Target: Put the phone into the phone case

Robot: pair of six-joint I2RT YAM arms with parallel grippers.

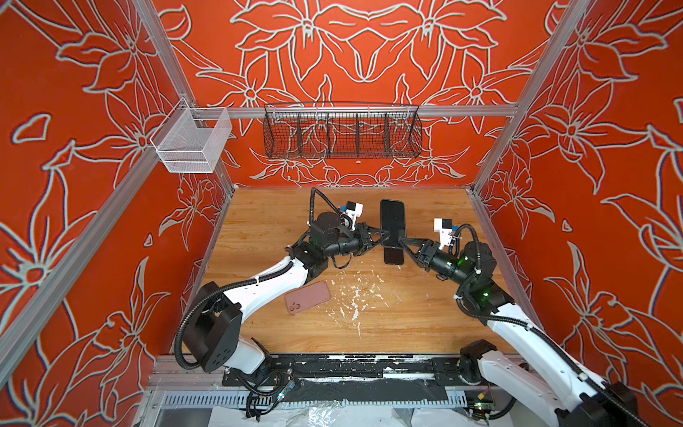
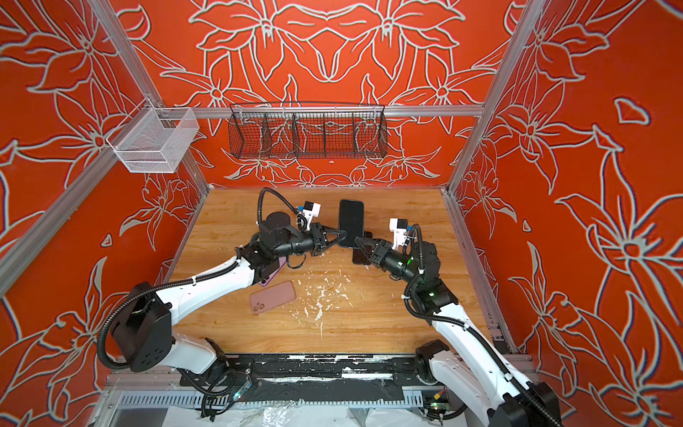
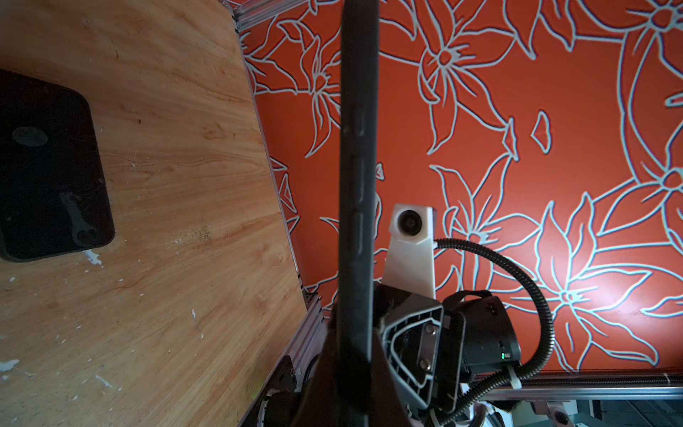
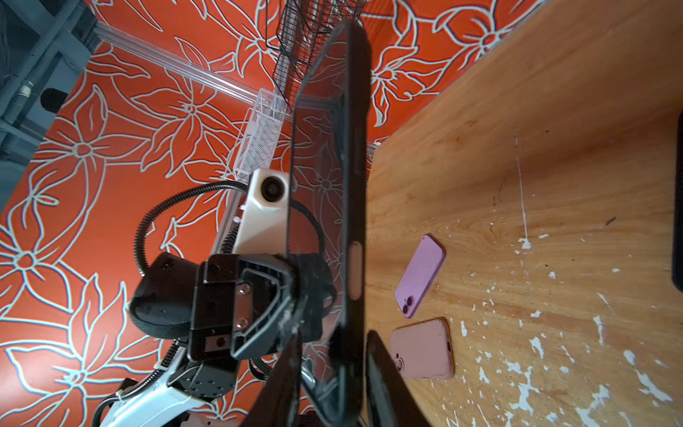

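Above the far middle of the wooden table (image 1: 258, 222), both grippers meet at one object. The left gripper (image 1: 385, 234) is clamped tight on one long edge of the black phone (image 1: 392, 218), which hangs clear of the wood with its screen upward. The right gripper (image 1: 401, 242) straddles the opposite edge near the lower end; it merely brackets, still closing, and does not yet bite. Directly beneath lies a dark flat slab (image 1: 393, 257) — case or handset, undetermined. A pink case (image 1: 307, 297) rests well apart, beside the left arm (image 1: 266, 281). Judgement: a two-handed regrasp. One grip should hold firm until the other is seated — phone kept level — before lowering it squarely into its case.
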